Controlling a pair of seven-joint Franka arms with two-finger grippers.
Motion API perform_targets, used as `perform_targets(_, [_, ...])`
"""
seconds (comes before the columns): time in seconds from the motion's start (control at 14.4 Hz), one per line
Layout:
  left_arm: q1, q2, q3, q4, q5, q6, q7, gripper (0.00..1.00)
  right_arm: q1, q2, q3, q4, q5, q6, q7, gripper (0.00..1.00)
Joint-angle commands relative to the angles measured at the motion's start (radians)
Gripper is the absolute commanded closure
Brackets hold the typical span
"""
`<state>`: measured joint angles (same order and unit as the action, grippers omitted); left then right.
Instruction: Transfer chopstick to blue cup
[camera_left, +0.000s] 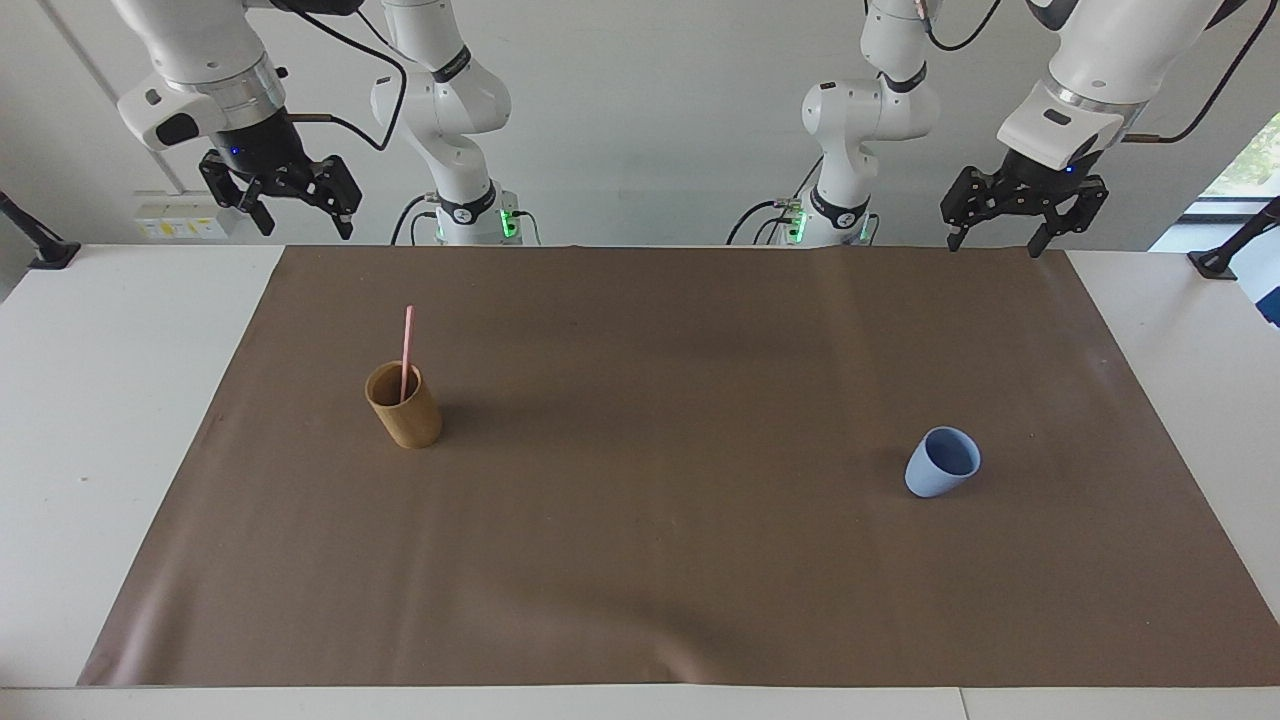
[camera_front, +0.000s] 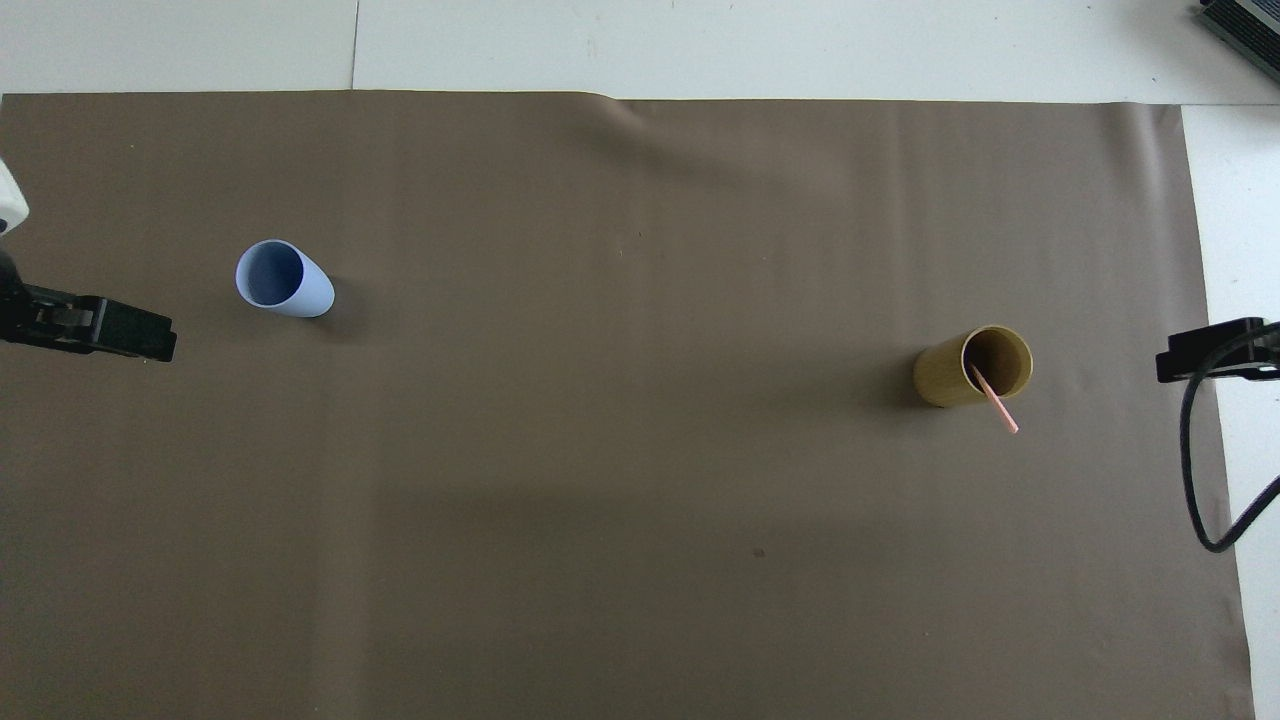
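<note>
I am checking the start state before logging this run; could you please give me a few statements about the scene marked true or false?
1. The chopstick stands in the brown cup. True.
2. The blue cup lies toward the right arm's end of the table. False: it stands toward the left arm's end.
3. The right gripper holds the chopstick. False: it hangs open and empty above the table's edge.
4. The left gripper is open and holds nothing. True.
5. The blue cup is empty. True.
</note>
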<state>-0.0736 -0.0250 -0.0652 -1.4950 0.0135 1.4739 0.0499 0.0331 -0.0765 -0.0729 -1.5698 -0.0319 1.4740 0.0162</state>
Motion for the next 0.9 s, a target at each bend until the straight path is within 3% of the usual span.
perform_targets(0.0, [0.005,-0.026,-0.001,-0.027,-0.007,0.013,-0.013,0.00,-0.015,-0.025,0.004,-0.029,0.012,0.000,-0.033,0.00])
perform_targets(0.83, [0.003,-0.026,-0.002,-0.031,-0.007,0.019,-0.002,0.00,-0.015,-0.026,0.002,-0.032,0.012,0.000,-0.033,0.00])
